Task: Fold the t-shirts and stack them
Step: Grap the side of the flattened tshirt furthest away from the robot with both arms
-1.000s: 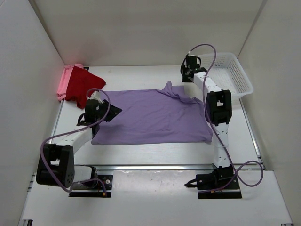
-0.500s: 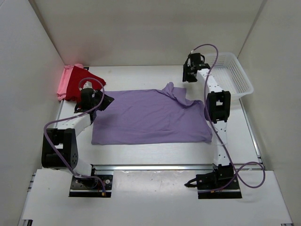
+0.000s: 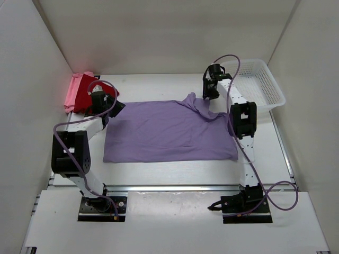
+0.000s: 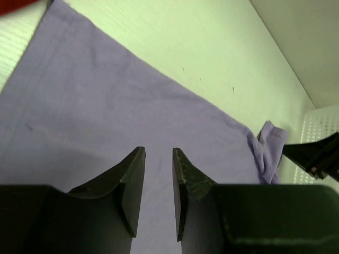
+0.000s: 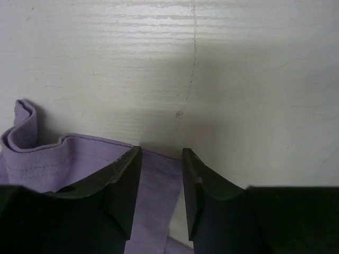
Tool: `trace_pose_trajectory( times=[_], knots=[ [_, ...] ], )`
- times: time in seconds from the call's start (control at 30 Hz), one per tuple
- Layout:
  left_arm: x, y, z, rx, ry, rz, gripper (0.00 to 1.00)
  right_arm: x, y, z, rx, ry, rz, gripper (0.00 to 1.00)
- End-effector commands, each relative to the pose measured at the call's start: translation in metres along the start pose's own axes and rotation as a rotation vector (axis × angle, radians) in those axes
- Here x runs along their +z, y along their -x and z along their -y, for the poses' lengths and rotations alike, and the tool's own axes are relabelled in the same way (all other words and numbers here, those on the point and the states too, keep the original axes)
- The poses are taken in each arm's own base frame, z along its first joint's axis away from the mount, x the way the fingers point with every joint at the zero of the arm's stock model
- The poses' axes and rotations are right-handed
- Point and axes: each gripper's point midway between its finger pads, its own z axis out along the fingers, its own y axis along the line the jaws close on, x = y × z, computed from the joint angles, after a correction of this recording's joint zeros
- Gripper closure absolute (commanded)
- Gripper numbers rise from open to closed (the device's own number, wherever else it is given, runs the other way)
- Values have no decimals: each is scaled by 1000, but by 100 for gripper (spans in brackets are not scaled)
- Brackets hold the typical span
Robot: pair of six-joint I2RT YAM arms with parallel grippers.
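Observation:
The lavender purple t-shirt (image 3: 169, 132) lies spread flat mid-table, with a rumpled sleeve (image 3: 197, 105) at its far right corner. The dark red t-shirt (image 3: 89, 94) and the pink t-shirt (image 3: 70, 96) sit bunched at the far left. My left gripper (image 3: 115, 108) hovers over the purple shirt's far left corner. In the left wrist view it (image 4: 158, 151) is open, with purple fabric (image 4: 132, 100) below and nothing between the fingers. My right gripper (image 3: 207, 94) stands open just above the rumpled sleeve; the right wrist view shows it (image 5: 162, 150) over the sleeve's hem (image 5: 53, 153).
A white mesh basket (image 3: 260, 84) stands at the far right, and its edge (image 4: 324, 123) shows in the left wrist view. White walls close in the table on the left, back and right. Bare tabletop (image 5: 222, 63) lies beyond the sleeve.
My left gripper has moved from the purple shirt's left edge up to its far left corner. My right gripper's jaws have widened and it has shifted slightly over the sleeve.

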Motion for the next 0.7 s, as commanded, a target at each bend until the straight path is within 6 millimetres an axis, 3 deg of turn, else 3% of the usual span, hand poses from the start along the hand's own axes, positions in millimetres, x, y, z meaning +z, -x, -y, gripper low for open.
trace_pose_trajectory(
  times=[0.0, 0.23, 0.3, 0.37, 0.47, 0.5, 0.57, 0.67],
  knots=[
    [4, 18, 6, 8, 6, 43, 61, -20, -4, 8, 6, -50, -1, 65],
    [2, 19, 14, 19, -31, 59, 62, -42, 14, 21, 1, -77, 80, 63],
    [2, 21, 16, 18, -38, 63, 62, -38, 9, 28, 17, -83, 58, 64],
    [3, 20, 17, 21, -42, 59, 62, -36, 3, 15, 2, -47, 42, 63],
    [2, 22, 19, 28, -48, 63, 63, -42, 4, 11, 19, -9, 59, 60],
    [3, 22, 23, 32, -59, 63, 63, -53, 19, 3, 25, 38, 112, 59],
    [2, 25, 24, 45, -57, 72, 63, -66, 33, 10, 76, 77, 147, 55],
    [4, 22, 26, 35, -64, 62, 63, -69, 35, 20, 100, 66, 136, 55]
  ],
)
